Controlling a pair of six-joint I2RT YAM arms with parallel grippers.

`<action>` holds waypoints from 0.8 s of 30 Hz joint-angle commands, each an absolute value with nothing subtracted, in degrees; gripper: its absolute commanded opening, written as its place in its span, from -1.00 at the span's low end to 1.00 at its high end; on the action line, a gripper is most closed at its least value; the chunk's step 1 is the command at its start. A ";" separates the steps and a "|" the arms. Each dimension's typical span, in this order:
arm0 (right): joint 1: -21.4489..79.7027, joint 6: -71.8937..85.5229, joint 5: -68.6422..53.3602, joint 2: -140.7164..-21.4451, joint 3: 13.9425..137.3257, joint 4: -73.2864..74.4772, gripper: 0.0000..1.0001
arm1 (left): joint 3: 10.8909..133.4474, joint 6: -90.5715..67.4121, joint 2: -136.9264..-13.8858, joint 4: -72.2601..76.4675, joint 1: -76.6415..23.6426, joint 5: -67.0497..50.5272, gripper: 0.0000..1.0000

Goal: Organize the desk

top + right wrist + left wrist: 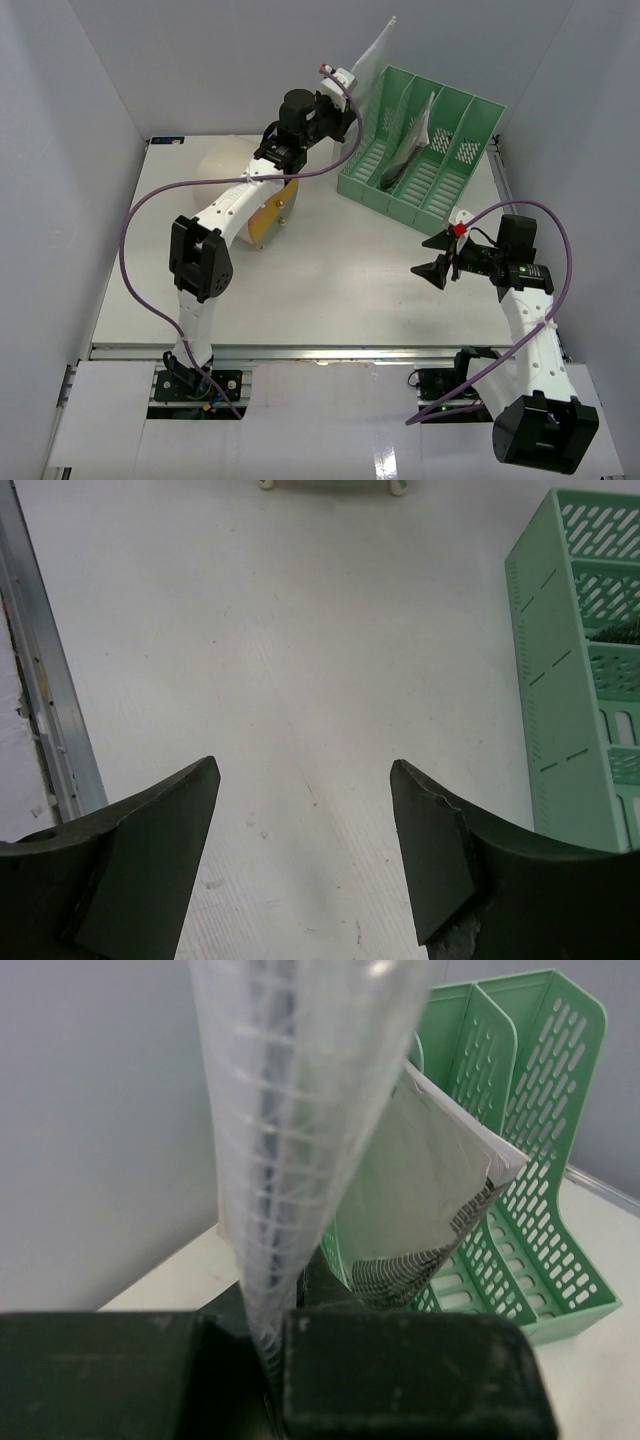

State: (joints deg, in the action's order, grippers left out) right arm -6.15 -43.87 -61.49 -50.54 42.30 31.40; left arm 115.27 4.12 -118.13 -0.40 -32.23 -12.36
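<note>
The left arm stretched far forward with its wrist raised, jaws pinched shut on a clear folder. The right arm bent inward, its jaws standing apart.

Lighting bright, even, diffuse. Faint soft shadows on desk. Left wrist view: sleeve slightly blurred, glare at top.

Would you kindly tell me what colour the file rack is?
The rack is mint green, clearest in the top view.
</note>
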 commanded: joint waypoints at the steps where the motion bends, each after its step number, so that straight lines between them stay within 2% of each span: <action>1: -6.59 -43.44 -65.74 -50.69 43.25 28.56 0.51 | 123.91 2.00 -120.02 7.56 -31.60 -15.61 -1.00; 5: -6.50 -43.35 -65.52 -51.06 43.27 28.56 0.50 | 122.12 -2.05 -119.85 10.02 -31.20 -19.01 -1.00; 13: -6.50 -43.33 -65.91 -51.92 43.42 28.49 0.50 | 105.76 -1.25 -107.70 20.28 -31.37 -16.52 -1.00; 24: -6.50 -43.69 -65.83 -51.67 43.24 28.40 0.49 | 102.77 -4.47 -104.79 21.44 -31.55 -22.49 -1.00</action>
State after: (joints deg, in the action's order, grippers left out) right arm -6.37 -43.70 -64.31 -52.01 42.30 29.82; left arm 103.48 -3.07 -108.96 16.62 -31.31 -20.15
